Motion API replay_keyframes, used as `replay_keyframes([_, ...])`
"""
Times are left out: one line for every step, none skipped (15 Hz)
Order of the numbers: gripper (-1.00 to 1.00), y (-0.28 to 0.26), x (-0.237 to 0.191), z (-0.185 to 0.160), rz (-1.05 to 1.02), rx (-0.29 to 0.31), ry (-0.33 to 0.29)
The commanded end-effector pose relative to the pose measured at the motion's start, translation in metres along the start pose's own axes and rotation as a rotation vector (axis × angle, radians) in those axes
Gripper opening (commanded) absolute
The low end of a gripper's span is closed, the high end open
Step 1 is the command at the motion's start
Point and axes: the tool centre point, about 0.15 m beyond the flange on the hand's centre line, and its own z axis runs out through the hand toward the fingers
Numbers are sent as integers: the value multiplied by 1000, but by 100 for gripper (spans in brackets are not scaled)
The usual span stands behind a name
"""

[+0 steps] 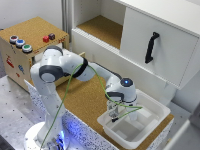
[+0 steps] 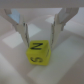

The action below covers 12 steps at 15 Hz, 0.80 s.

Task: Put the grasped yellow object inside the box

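A small bright yellow object (image 2: 39, 52), a cube with dark letters on its faces, sits between the tips of my gripper (image 2: 39, 43). Both fingers (image 2: 23, 31) press against its sides, so the gripper is shut on it. In the exterior view my gripper (image 1: 115, 116) hangs low over the white box (image 1: 159, 106), inside the rim at the end on the exterior view's left. The cube is too small to make out there. Under the cube, the wrist view shows the box's white floor (image 2: 65, 65) close by.
The box rests on a cork-topped counter (image 1: 82, 97). Behind it stands a white cabinet with a black handle (image 1: 151, 47). A cork-topped wooden box with coloured buttons (image 1: 30, 42) is at the exterior view's left. My arm's base (image 1: 47, 135) stands in front.
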Motion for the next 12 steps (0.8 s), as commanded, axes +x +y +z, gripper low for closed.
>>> replay_keyframes([100, 2, 9, -17, -20, 72, -126])
replay_keyframes([100, 2, 8, -26, -33, 66, -125])
replay_keyframes([100, 2, 8, -36, -48, 53, -123])
replay_keyframes([100, 1, 9, -47, -62, 48, -111])
replay_keyframes([100, -8, 17, -61, -125, 41, -95])
replay_keyframes([100, -16, 23, -71, -171, 39, -86])
replay_keyframes([100, -34, 34, -90, -257, 20, -75])
replay_keyframes([100, -44, 37, -102, -308, 4, -72])
replay_keyframes([100, -57, 38, -118, -364, -8, -74])
replay_keyframes([100, -64, 38, -125, -399, -15, -80])
replay_keyframes([100, -75, 37, -136, -467, -31, -109])
replay_keyframes([100, -83, 34, -140, -516, -25, -138])
